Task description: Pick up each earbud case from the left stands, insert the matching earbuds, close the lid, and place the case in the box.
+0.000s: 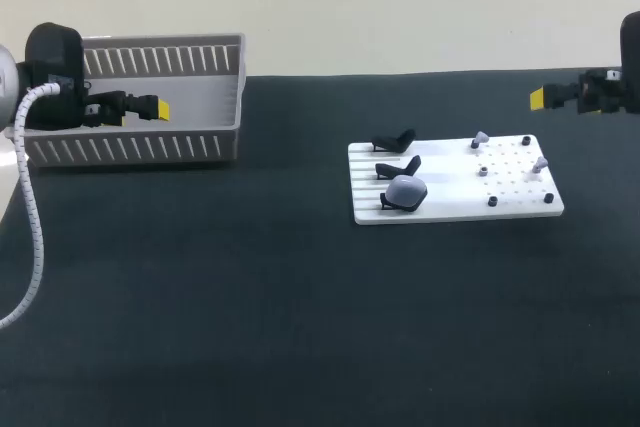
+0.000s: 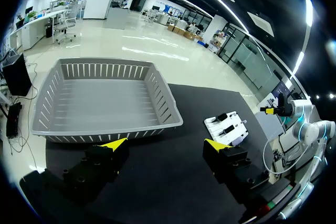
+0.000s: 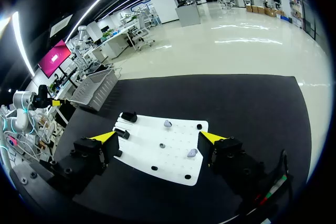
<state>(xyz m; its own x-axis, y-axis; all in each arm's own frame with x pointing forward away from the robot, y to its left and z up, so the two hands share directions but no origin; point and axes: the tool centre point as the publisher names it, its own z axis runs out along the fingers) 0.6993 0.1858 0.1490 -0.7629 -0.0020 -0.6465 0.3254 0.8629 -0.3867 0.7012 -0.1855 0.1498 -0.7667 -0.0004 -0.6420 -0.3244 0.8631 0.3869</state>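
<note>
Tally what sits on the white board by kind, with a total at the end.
black stands: 3
earbud case: 1, on the nearest stand
small grey pieces: 3
small black pieces: 3
Total: 10

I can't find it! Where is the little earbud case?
In the head view, the earbud case sits at the white board's left side, just in front of two empty black stands.
</note>
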